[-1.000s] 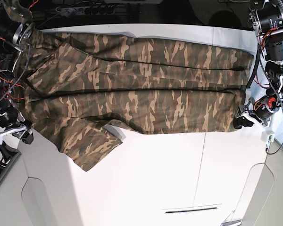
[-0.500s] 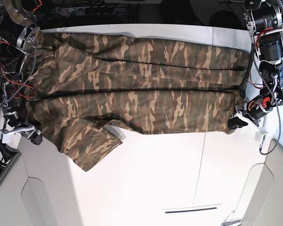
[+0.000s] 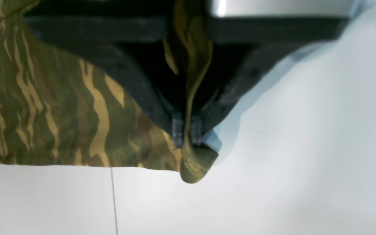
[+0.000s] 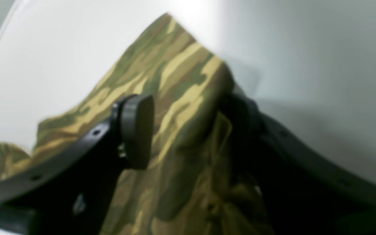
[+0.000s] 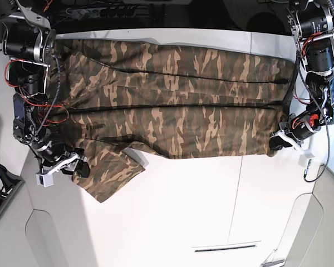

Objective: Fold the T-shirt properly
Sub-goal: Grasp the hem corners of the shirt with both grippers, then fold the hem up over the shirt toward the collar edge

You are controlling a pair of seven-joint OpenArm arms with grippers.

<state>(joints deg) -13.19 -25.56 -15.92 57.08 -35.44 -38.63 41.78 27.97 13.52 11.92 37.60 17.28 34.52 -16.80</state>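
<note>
A: One T-shirt [image 5: 167,100], camouflage, spread flat across the far half of the white table [image 5: 211,211], its long axis running side to side. One sleeve sticks out toward the near left in the base view.

B: Changes over the last second?

A: Left gripper [image 3: 187,130] has closed. It was apart at the shirt's corner on the view's right; now the pads pinch a fold of hem, cloth bunched above and below the tips.

B: And the other arm?

A: Right gripper [image 4: 188,130] has moved inward from the opposite edge and lowered onto the protruding sleeve. Jaws stand wide, straddling a ridge of fabric, not yet pinching.

B: Meaning?

A: One corner secured, the second only bracketed. My judgement: no lift should begin until the right side clamps too.
</note>
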